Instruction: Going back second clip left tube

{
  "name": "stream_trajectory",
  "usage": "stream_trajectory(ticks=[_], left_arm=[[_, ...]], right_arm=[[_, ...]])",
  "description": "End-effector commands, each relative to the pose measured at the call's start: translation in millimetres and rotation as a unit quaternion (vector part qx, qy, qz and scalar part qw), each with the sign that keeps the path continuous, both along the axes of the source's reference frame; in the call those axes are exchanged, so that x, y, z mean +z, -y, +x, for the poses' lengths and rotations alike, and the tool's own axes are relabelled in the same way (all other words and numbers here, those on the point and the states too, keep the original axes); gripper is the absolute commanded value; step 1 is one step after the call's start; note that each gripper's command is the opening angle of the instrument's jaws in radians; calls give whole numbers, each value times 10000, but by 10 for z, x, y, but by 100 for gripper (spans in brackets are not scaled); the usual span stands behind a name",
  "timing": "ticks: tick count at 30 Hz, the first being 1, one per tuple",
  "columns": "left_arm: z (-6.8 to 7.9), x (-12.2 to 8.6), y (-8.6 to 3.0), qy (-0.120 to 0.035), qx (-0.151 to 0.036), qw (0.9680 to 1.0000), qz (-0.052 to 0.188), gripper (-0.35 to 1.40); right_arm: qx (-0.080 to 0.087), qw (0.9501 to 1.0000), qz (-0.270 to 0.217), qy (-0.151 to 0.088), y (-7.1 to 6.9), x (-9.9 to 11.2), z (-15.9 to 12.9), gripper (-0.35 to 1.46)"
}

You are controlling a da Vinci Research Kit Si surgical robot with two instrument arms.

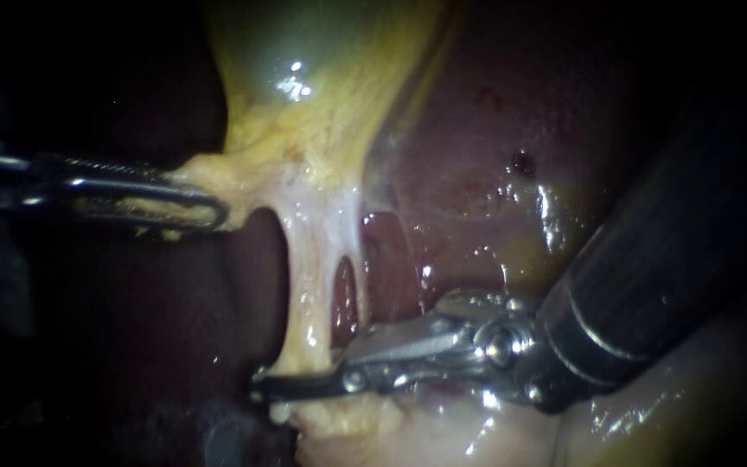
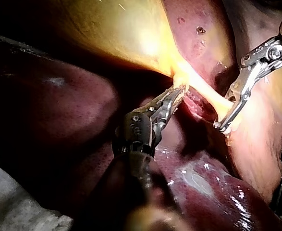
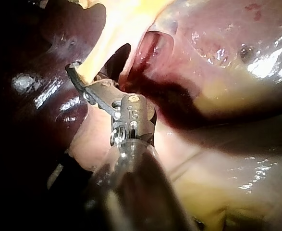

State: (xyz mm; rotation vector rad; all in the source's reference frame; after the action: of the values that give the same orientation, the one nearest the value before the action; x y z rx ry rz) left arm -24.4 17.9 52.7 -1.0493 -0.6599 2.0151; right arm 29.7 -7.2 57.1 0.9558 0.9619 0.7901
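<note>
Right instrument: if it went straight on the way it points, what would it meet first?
Probably the dark liver just past its tip; the right instrument lies across the left tube. Depth is unclear.

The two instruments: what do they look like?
My left instrument: slim, dull-grey metal jaws, long and loop-shaped with a toothed edge, on a dark shaft. My right instrument: bright silver jaws and hinge with round pins, on a thicker black shaft ringed by thin pale lines.
</note>
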Motion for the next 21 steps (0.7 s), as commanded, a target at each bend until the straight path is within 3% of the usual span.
stream_trajectory(ticks=[1, 7, 10, 13, 19, 21], left_arm=[[0, 0, 0, -1, -1, 10000, -1, -35], [0, 1, 1, -3, -2, 10000, -4, -35], [0, 1, 1, -3, -2, 10000, -5, -35], [0, 1, 2, -3, -2, 10000, -6, -35], [0, 2, 3, -5, -3, 10000, -10, -35], [0, 2, 3, -5, -3, 10000, -12, -35]], right_arm=[[0, 10000, 0, 0, 0, 0, 0, -35], [-71, 10000, -45, -46, 3, 4, 0, -31], [-133, 9994, -275, -143, 8, 10, 4, 17], [-158, 9989, -407, -165, 11, 19, 10, 37], [-99, 9978, -553, -355, 16, 36, 18, 48], [-154, 9964, -723, -407, 17, 41, 19, 49]])
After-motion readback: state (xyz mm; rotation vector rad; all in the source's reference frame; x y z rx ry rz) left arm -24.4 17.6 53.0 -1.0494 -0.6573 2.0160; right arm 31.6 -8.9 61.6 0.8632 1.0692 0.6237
